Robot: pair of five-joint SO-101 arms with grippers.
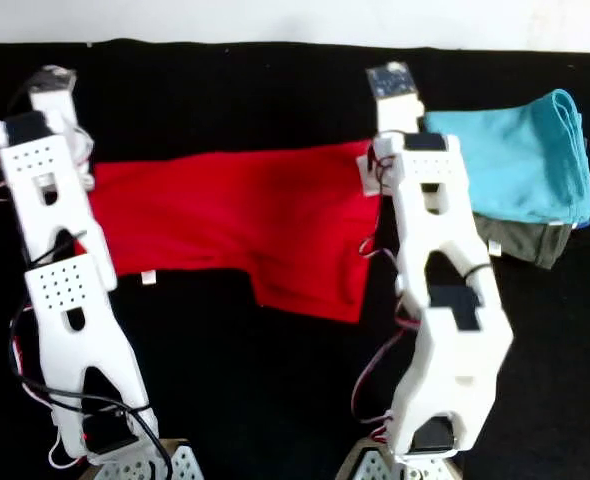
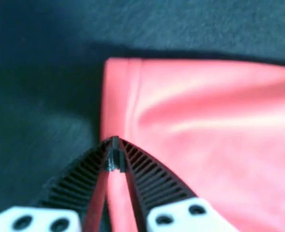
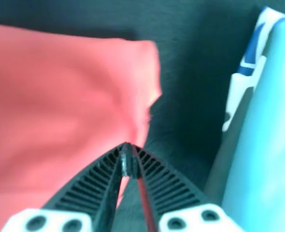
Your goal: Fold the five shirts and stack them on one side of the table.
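Black worktop (image 1: 225, 400), white wall strip along top of frame. Red shirt (image 1: 245, 215) lies flat mid-frame, long axis left-right, spanning between both arms. Left gripper (image 2: 114, 153) is pinched tight on its left hem, right gripper (image 3: 128, 157) pinched on the upper-right corner, one end each. Both arms stretch up-frame from bases at the bottom edge. Folded teal shirt (image 1: 520, 160) sits on a grey shirt (image 1: 520, 240), upper right, just beside the right gripper.
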